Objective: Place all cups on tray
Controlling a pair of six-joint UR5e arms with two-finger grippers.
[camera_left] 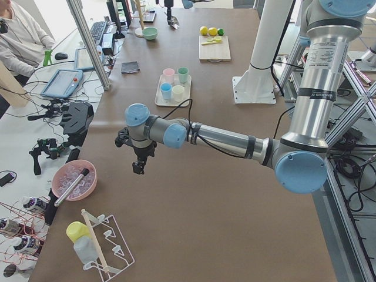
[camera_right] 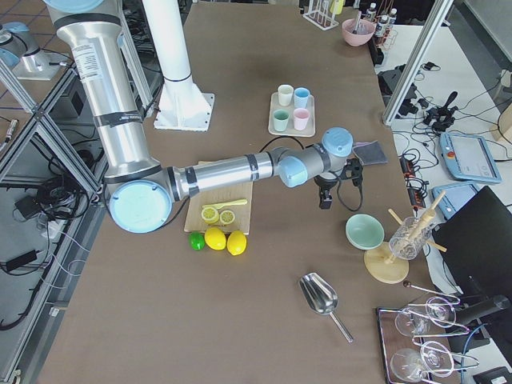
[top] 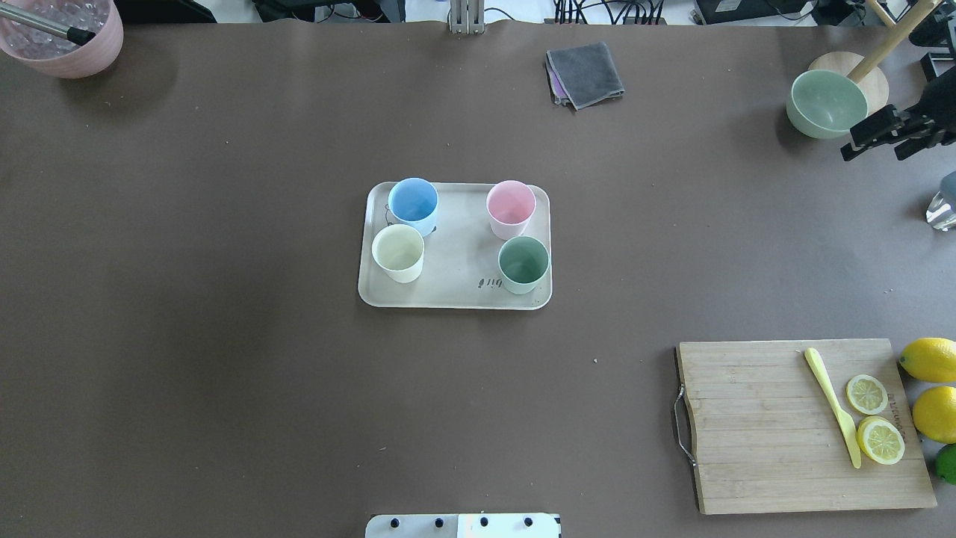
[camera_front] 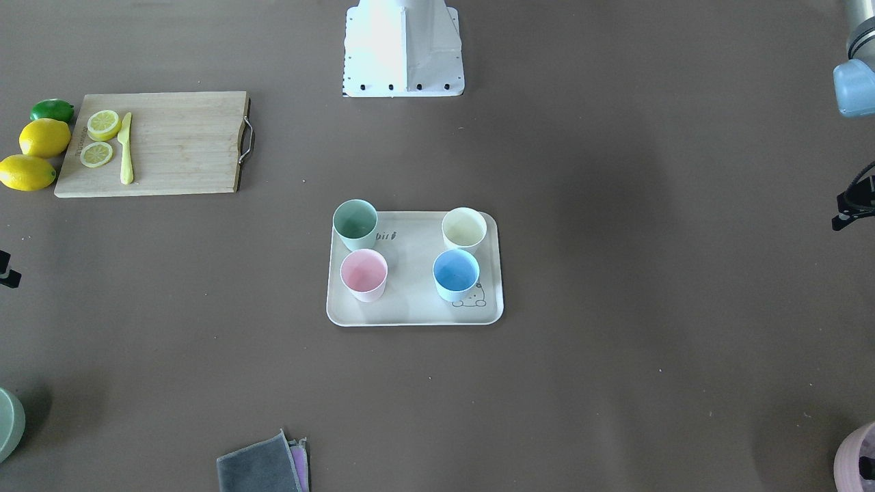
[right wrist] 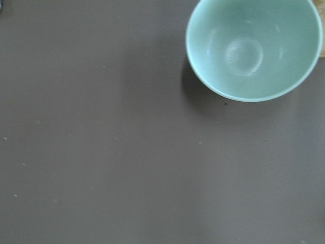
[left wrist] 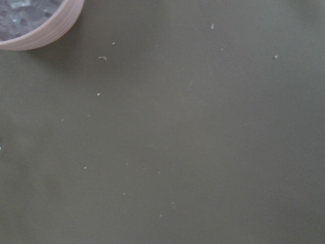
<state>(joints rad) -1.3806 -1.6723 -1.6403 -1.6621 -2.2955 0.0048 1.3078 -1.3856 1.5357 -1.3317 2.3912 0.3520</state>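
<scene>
On the tray (top: 455, 258), the green cup (top: 523, 264), cream cup (top: 398, 252), pink cup (top: 511, 208) and blue cup (top: 413, 205) are all standing upright, leaving seemingly nothing undone, while left fingers (camera_left: 137, 168) and right fingers (camera_right: 325, 202) are hovering aside, the right ones spread wide open, the left ones' spread impossible to tell.

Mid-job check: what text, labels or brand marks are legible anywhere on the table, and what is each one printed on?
"bit": the visible end of a script word on the tray. The rest of the word is hidden behind the mint green cup.
Dark brand mark along one short edge of the cutting board: too small to read.
Nothing else on the table is legible.
</scene>
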